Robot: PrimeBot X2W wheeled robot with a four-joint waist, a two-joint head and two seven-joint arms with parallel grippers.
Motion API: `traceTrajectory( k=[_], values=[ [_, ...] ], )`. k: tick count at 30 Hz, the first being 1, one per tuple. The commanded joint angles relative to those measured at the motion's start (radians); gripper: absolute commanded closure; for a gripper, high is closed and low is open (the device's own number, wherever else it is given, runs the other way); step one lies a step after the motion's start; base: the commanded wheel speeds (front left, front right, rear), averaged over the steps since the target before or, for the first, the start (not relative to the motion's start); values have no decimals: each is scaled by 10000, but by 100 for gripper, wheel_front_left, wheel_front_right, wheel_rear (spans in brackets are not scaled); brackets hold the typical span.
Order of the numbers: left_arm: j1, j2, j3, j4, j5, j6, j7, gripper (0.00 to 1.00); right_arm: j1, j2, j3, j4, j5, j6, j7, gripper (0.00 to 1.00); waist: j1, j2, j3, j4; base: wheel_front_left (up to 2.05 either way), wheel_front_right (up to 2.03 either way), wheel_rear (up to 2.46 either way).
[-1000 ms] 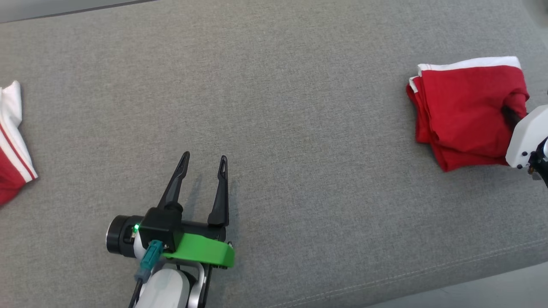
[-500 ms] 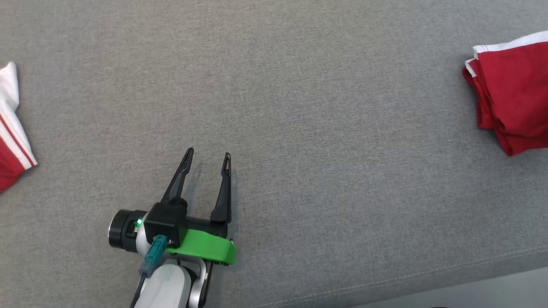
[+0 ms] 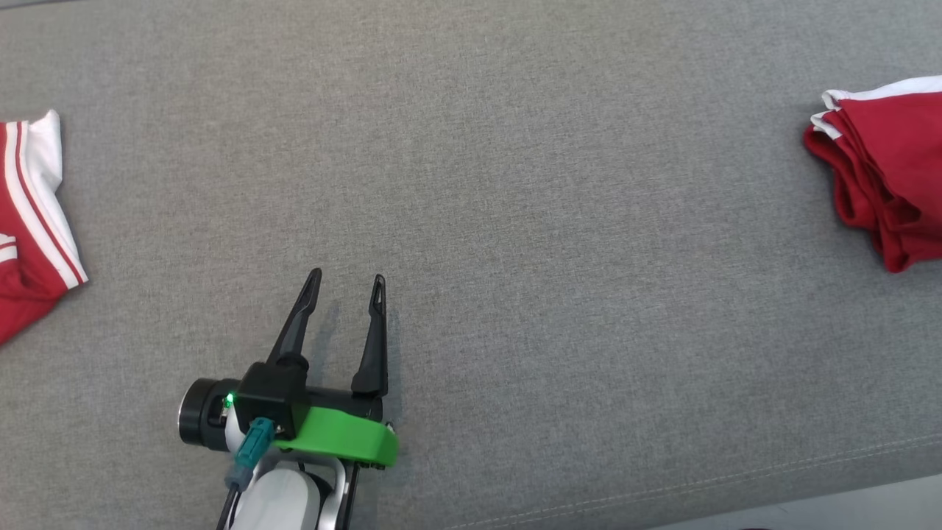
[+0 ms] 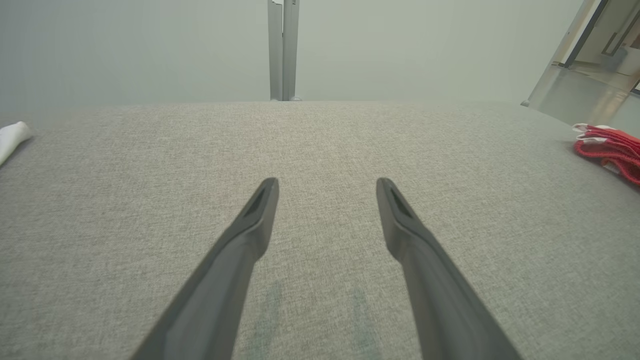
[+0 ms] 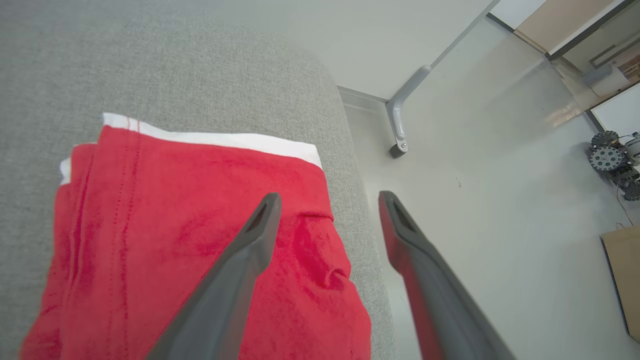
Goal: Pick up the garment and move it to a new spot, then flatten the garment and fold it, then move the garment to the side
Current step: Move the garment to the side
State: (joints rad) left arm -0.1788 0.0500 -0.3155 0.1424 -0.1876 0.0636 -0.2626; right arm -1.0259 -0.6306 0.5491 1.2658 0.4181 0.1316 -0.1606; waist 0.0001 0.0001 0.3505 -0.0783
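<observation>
My right pincer (image 5: 330,196) is spread wide with nothing between its fingers. In the right wrist view, one finger lies over the folded red garment (image 5: 175,240) and the other lies over the pale floor (image 5: 475,150) past the cushion's rounded edge. I cannot tell whether either tip touches the cloth.

The garment sits at the far right end of the grey fabric cushion (image 3: 552,184), folded into a stack with a white band along its far edge. In the head view the garment (image 3: 890,169) runs off the right border.

My left pincer (image 3: 347,276) is also spread and empty, low over bare cushion near the front seam and well apart from the garment. Along its own fingers (image 4: 260,210) I see open grey fabric, with the garment (image 4: 607,150) small at the right.

At the cushion's left end lies a second red-and-white garment (image 3: 29,221), crumpled and partly out of frame, well apart from both pincers. Nothing lies between the two garments.

Beyond the cushion on the right, the floor holds a grey metal leg (image 5: 405,115), a small wheeled device (image 5: 612,160) and the corner of a cardboard box (image 5: 622,270). A grey post (image 4: 282,50) stands behind the cushion's far edge.
</observation>
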Motion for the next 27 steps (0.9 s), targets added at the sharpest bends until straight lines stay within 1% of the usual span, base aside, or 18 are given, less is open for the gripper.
traceTrajectory(
  k=[1,4,8,10,12,13,16,18,20,22,24,27],
  values=[
    [212,45,112,18,-57,-90,-32,0,-110,138,-260,58,62,-18,-436,0,-1,-1,-334,-157,0,0,0],
    [414,55,320,12,-151,-116,-32,0,119,396,-573,-285,360,-18,-853,0,-1,-1,-744,-307,0,0,0],
    [745,78,651,-6,-290,-185,-32,0,930,344,-889,-1464,891,-18,-1040,0,-1,-1,-1311,-412,0,0,0],
    [925,96,844,-14,-355,-219,-32,0,1520,227,-1204,-2554,1307,-18,-1043,0,-1,-1,-1557,-424,0,0,0],
    [1096,137,1054,4,-405,-259,-32,0,2495,150,-1537,-3671,1691,-16,-1048,0,-1,-1,-1776,-418,0,0,0],
    [1096,137,1054,4,-405,-259,-32,0,2495,150,-1537,-3671,1691,-16,-1048,0,-1,-1,-1776,-418,0,0,0],
    [1335,157,1357,115,-512,-276,-32,0,4105,140,-2118,-5344,2081,-18,-1046,0,-1,-1,-2089,-365,0,0,0],
    [1462,195,1512,258,-529,-282,-32,0,5066,172,-2632,-6334,2057,-18,-1052,0,-1,-1,-2261,-293,0,0,0],
    [1542,232,1674,428,-494,-238,-32,0,6009,401,-3333,-7395,1836,-16,-1054,0,-1,-1,-2394,-205,0,0,0],
    [1610,241,1814,598,-484,-224,-32,0,7016,679,-4032,-8305,1274,-16,-1047,0,-1,-1,-2523,-102,0,0,0],
    [1660,253,1890,783,-389,-183,-32,0,7782,1129,-4710,-9293,477,-16,-1047,0,-1,-1,-2610,16,0,0,0],
    [1646,257,2016,997,-247,-153,-32,0,8764,1905,-5495,-10354,-702,-16,-1048,0,-1,-1,-2704,242,0,0,0]
  ],
)
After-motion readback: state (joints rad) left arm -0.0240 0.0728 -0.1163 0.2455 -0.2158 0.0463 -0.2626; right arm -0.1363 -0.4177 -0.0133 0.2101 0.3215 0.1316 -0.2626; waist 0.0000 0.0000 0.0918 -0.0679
